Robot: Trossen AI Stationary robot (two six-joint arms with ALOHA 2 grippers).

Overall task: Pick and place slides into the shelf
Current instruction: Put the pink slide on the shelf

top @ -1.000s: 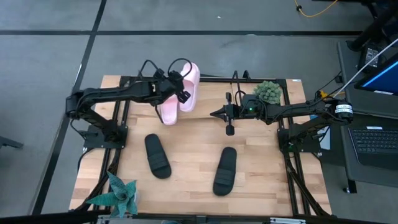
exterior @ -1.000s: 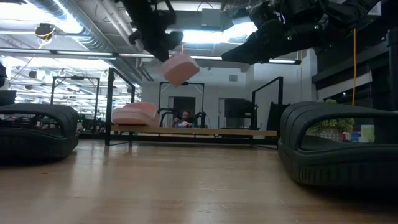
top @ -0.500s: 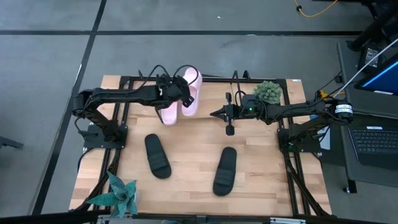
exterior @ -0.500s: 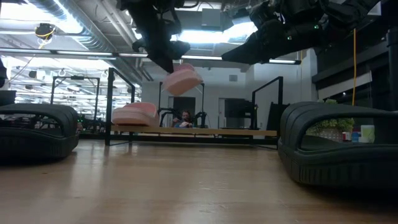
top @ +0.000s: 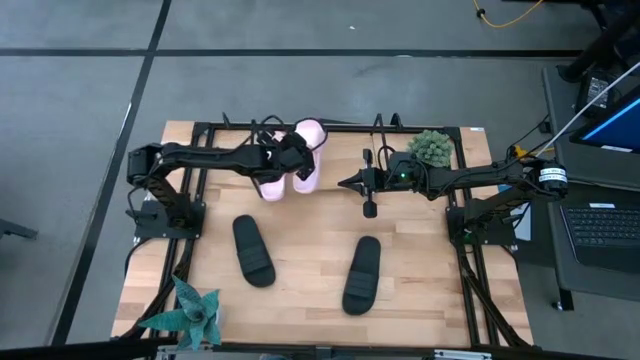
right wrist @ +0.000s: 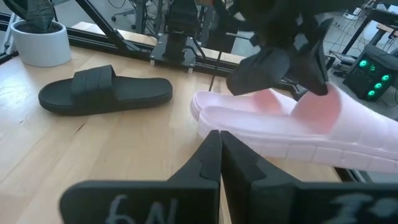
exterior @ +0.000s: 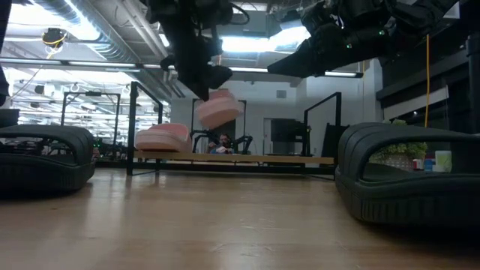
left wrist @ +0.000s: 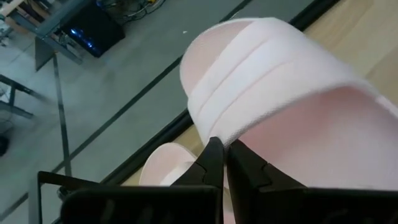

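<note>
My left gripper (top: 289,158) is shut on one pale pink slide (top: 310,150), which hangs in the air above the shelf (exterior: 247,159) at the table's far edge. The other pink slide (top: 268,186) lies flat on the shelf board beside it, toward the table's left. Two black slides (top: 253,250) (top: 362,272) rest sole-down on the tabletop, nearer the near edge. My right gripper (top: 343,183) is shut and empty, hovering right of the pink slides and pointing toward them. My left gripper pinches the held pink slide at the edge of its wide strap (left wrist: 231,135), between the two fingers. The fingers come from above, slanting from the table's left. The slide is lifted clear, tilted a little (exterior: 220,110), over the shelf board.
A bushy green plant (top: 432,147) stands at the shelf's right end, behind my right arm. A spiky potted plant (top: 192,310) sits at the near left corner. Bare wood shows between the two black slides. A laptop desk stands beyond the table's right edge.
My left gripper has reached farther toward the table's right and come down toward the shelf, still shut on the pink slide. The slide has dropped lower and turned about until it lies roughly parallel with the pink slide on the board.
</note>
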